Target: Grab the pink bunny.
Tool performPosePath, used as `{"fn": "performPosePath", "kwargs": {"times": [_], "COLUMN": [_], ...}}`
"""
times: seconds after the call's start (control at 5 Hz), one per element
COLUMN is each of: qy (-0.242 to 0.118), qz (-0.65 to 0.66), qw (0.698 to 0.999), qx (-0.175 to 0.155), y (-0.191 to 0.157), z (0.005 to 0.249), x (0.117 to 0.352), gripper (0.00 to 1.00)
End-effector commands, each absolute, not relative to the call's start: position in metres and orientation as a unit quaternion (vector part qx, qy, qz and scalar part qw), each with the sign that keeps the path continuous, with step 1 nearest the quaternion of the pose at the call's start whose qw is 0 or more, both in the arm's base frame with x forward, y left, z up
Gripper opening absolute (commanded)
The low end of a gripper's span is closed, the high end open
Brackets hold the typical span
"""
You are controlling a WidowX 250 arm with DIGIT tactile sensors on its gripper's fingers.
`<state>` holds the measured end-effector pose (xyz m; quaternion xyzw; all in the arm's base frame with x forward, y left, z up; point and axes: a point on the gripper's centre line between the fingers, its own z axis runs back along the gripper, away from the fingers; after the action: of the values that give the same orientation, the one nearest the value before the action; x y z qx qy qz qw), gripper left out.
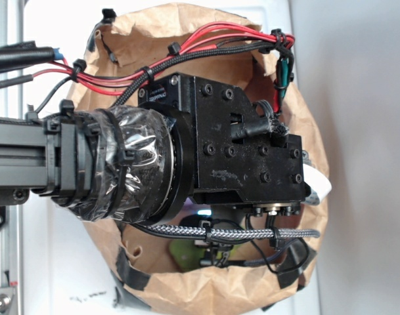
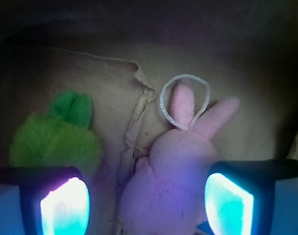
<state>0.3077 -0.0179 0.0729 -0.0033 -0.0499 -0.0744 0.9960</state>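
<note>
pink bunny lies between the spread jaws inside the bag.

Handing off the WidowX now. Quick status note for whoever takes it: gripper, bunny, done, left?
Gripper: open, down inside the paper bag, a finger on each side of the pink bunny.
Pink bunny: lying on the bag floor, ears pointing away from the wrist camera, white loop around one ear; green plush toy beside it, apart.
Done: approach and straddle.
Left: close on the bunny, lift it out.
</note>
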Motion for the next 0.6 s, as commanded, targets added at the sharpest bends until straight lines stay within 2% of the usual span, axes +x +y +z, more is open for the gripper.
{"fn": "performPosePath", "kwargs": {"times": [0.0,0.2,0.4], "qy": [-0.084,-0.095,-0.094], "qz": [-0.085,-0.08,-0.071], "qw": [0.993,0.992,0.993], "qx": [-0.004,-0.004,0.017], "y": [-0.028,-0.016,-0.004], "z": [0.095,0.086,0.06], "x": [0.311,0.307,0.314], "gripper": [1.0,1.0,1.0]}}
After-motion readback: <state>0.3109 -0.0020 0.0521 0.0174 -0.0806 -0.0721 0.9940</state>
